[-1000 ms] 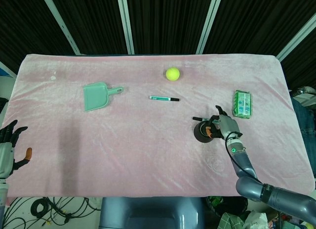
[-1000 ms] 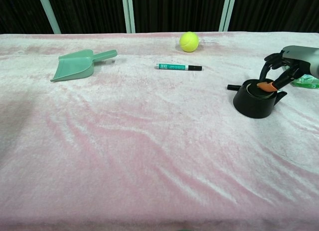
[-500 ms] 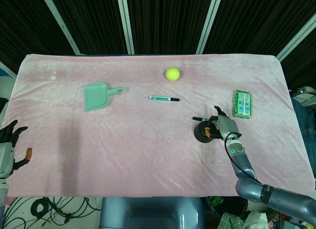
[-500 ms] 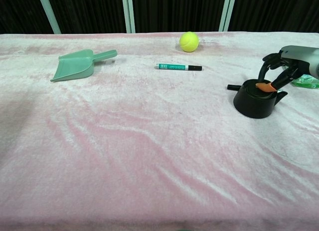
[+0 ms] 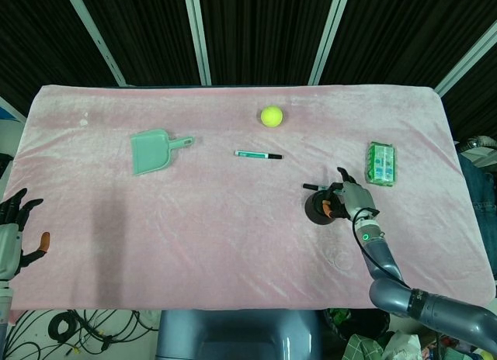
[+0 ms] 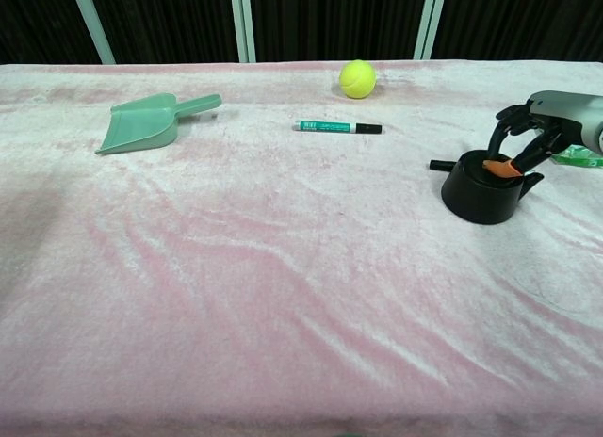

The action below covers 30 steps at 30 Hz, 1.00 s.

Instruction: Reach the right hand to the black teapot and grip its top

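The black teapot (image 5: 317, 212) (image 6: 479, 194) stands upright on the pink cloth at the right, a marker's black cap sticking out from behind it at the left. My right hand (image 5: 351, 198) (image 6: 545, 124) reaches over it from the right. Its dark fingers arch down around the teapot's top, and the orange thumb tip rests on the lid. My left hand (image 5: 15, 230) hangs off the table's front left corner with its fingers spread, holding nothing; only the head view shows it.
A green packet (image 5: 381, 163) (image 6: 584, 156) lies just behind the right hand. Farther back are a tennis ball (image 5: 271, 115) (image 6: 357, 78) and a green marker (image 5: 258, 154) (image 6: 340, 127). A green dustpan (image 5: 151, 151) (image 6: 151, 121) lies at the left.
The right hand has shifted very slightly on the teapot's top. The teapot and the left hand have stayed put.
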### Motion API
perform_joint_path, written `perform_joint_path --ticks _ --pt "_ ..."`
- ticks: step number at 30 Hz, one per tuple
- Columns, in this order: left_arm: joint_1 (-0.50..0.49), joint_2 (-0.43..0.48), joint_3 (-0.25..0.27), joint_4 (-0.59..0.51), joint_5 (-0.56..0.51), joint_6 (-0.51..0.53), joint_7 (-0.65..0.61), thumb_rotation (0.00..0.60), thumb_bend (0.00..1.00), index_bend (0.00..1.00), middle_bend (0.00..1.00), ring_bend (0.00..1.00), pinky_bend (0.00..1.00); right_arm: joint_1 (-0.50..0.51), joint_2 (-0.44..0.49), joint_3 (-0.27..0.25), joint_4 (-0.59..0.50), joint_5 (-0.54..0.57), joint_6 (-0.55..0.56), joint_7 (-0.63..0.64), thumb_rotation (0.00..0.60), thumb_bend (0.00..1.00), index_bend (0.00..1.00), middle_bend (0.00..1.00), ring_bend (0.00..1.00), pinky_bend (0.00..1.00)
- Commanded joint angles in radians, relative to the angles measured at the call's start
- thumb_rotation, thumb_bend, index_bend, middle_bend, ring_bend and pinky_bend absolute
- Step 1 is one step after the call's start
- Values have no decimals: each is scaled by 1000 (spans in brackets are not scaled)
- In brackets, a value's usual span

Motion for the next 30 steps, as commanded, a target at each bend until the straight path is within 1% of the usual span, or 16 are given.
perform_joint_path --ticks 1,4,6,9,12,14,16,20,22,26,28,30 --pt "0 0 0 0 0 0 0 600 441 188 0 0 67 -1 0 -1 2 -1 -1 2 600 406 601 0 83 174" --pt "0 0 0 0 0 0 0 600 441 188 0 0 67 -3 2 -5 2 -3 -2 4 600 402 600 0 83 174" --pt "0 1 0 0 0 -1 0 600 441 189 0 0 67 -4 5 -8 2 -3 -5 4 600 381 586 0 83 174" --pt "0 1 0 0 -1 -1 0 600 441 189 0 0 67 -5 8 -11 2 -2 -7 4 600 330 521 0 83 174" --pt "0 1 1 0 -1 -1 1 600 441 189 0 0 69 -4 8 -14 1 -3 1 -3 600 281 406 0 80 174" --pt "0 0 1 -1 -1 -2 3 600 441 188 0 0 72 -4 9 -17 -1 -6 7 -9 600 248 302 0 78 174" --pt "0 0 2 -2 -2 -2 4 600 441 188 0 0 76 -4 12 -17 -5 -9 8 -8 600 218 220 0 78 174" --pt "0 0 1 -3 -3 -2 5 600 441 189 0 0 76 -11 21 -13 -16 -22 17 1 600 136 98 0 77 174" --pt "0 0 1 -3 -4 -1 6 600 441 188 0 0 77 -16 28 -8 -21 -32 22 11 600 115 58 0 77 174" --pt "1 1 0 -4 -4 0 4 600 441 189 0 0 77 -31 51 7 -46 -56 32 42 600 110 41 0 77 174" --pt "2 1 0 -4 -4 2 2 600 441 189 0 0 77 -47 80 17 -80 -81 48 63 600 110 41 0 77 174" --pt "2 1 0 -4 -2 4 1 600 441 189 0 0 77 -76 125 30 -138 -122 81 94 600 110 41 0 77 174"
